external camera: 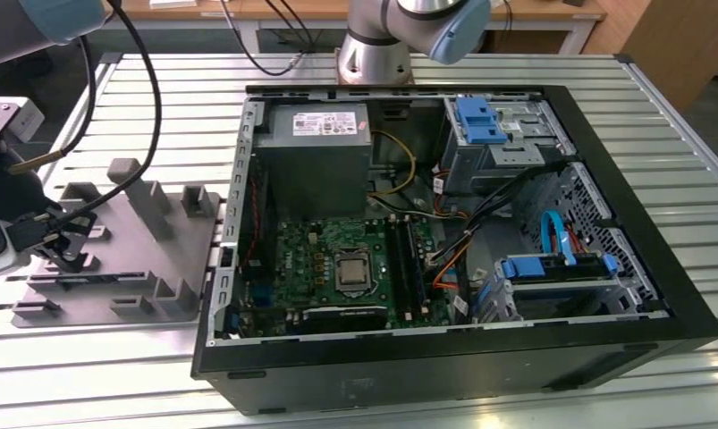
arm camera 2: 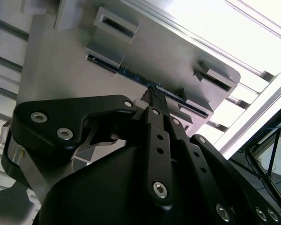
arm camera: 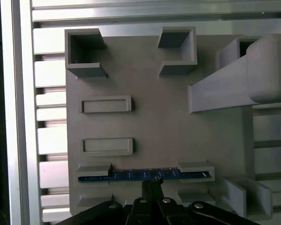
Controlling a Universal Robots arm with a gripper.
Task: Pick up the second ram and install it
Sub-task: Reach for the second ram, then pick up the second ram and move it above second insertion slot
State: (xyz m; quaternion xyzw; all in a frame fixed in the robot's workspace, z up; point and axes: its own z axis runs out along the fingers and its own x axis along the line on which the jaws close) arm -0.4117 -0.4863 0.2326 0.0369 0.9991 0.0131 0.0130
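At the exterior view's left, the gripper (external camera: pixel 70 257) is lowered onto a grey tray (external camera: pixel 156 259) with upright posts and slots. The tray lies flat on the slatted metal surface (external camera: pixel 645 80), just beside the open computer case (external camera: pixel 454 357).

Both wrist views show the second ram (arm camera: pixel 131 175) (arm camera 2: pixel 131 75) standing on edge in a narrow slot near one rim of the tray (arm camera: pixel 168 117) (arm camera 2: pixel 154 51). Its two ends sit between small raised blocks, and its thin blue-tinted upper edge faces up. The gripper (arm camera: pixel 152 182) (arm camera 2: pixel 152 92) meets that edge at about the middle of the stick's length. It is drawn narrow there, but I cannot tell whether it has actually clamped the stick or only rests against it. The stick is seated in the tray, not lifted.

Two shallow rectangular recesses lie side by side further in on the tray, with box-shaped pockets beyond them.

Inside the case, the green circuit board (external camera: pixel 323 259) lies flat on the bottom. The grey power supply (external camera: pixel 316 152) is at the far end, and blue-fronted drive bays sit toward the exterior view's right. The arm's base (external camera: pixel 376 54) stands on the surface behind the case.
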